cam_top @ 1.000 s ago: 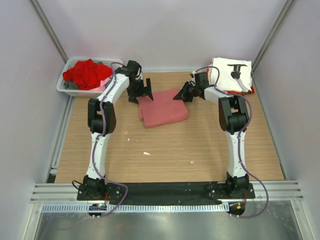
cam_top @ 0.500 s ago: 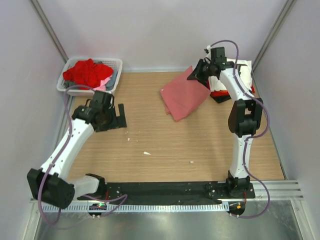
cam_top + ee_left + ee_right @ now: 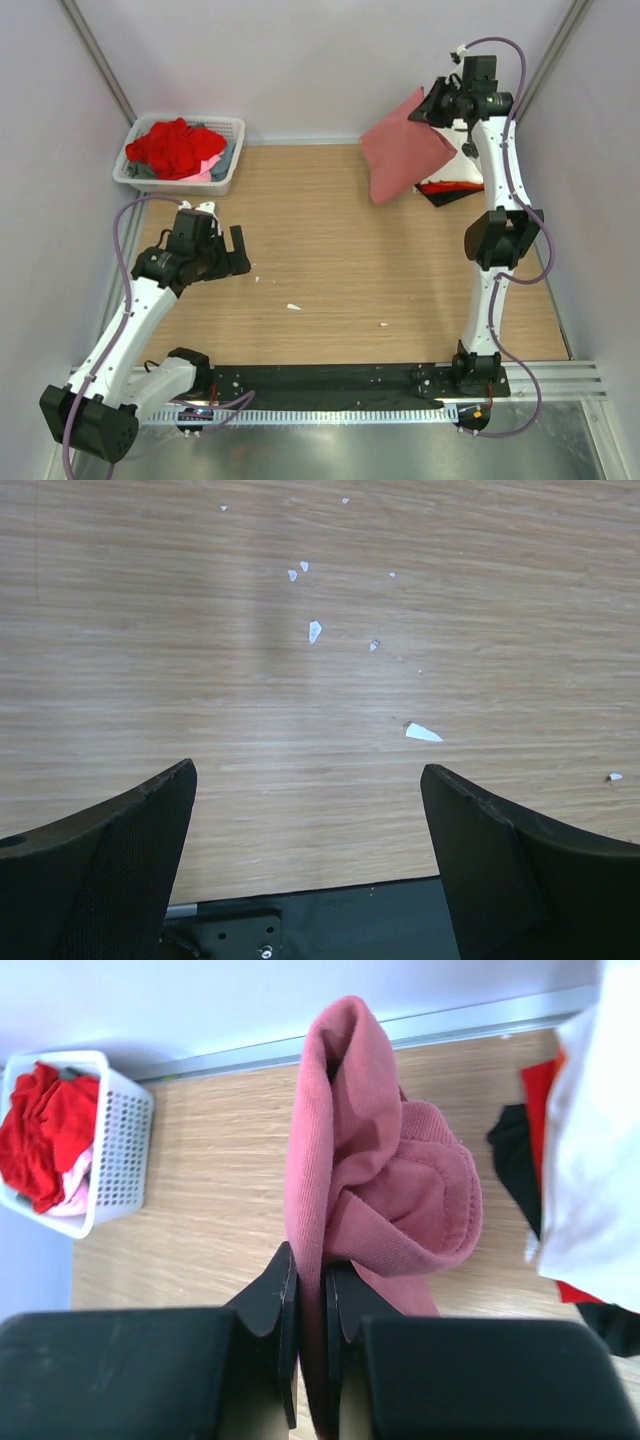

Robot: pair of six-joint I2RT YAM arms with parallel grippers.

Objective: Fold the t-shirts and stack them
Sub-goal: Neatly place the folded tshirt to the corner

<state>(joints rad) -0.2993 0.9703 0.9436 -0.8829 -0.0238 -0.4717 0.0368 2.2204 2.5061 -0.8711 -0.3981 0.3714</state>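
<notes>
Hanging from my right claw (image 3: 310, 1260), the folded salmon-pink t-shirt (image 3: 403, 150) is in the air above the far right part of the table (image 3: 330, 270). That is around 1 o'clock in the top view, just beside the stack of folded tees (image 3: 448, 188). The two fingers are pressed together on a thick folded edge, with the cloth layers between them.

I judge the shirt light and very soft. It sags and bulges under the grip, so the fold may open easily if it swings. Holding it on the folded edge where several layers meet, as now, seems the safest; a single layer would let the rest fall open.

Its long axis runs from the pinched edge at 1 o'clock to the free corner just below and left of it in the top view, and the loose end points down to the table.

In the stack I see a white tee (image 3: 590, 1160) over a red tee (image 3: 540, 1090) and a black tee (image 3: 510, 1145). My left claw (image 3: 305, 780) is spread wide and holds nothing, low over bare wood at about 8 o'clock. The white basket (image 3: 170, 183) with a red t-shirt (image 3: 172, 145) stands at 11 o'clock.
</notes>
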